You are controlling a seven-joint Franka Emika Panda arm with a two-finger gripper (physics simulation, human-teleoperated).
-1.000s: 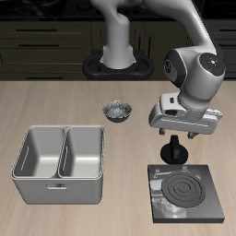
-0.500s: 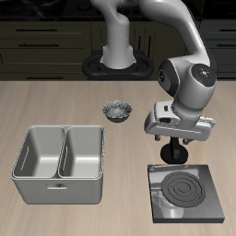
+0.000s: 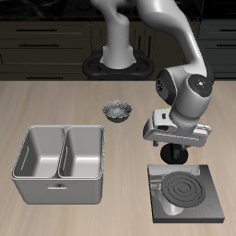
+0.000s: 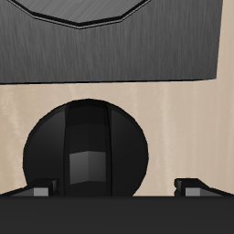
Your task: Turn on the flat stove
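Glossy white-grey arm point(image 3: 175, 41) — rounded joints, dark seams — ending in a black-fingered hand point(image 3: 174, 155).

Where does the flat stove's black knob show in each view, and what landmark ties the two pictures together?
Exterior view: the black knob sits at the back edge of the flat stove, right under the gripper, which partly hides it.
Wrist view: the knob fills the middle as a large black dome, with the gripper fingertips either side.
Shared landmark: the stove's dark-grey plate beside the knob.
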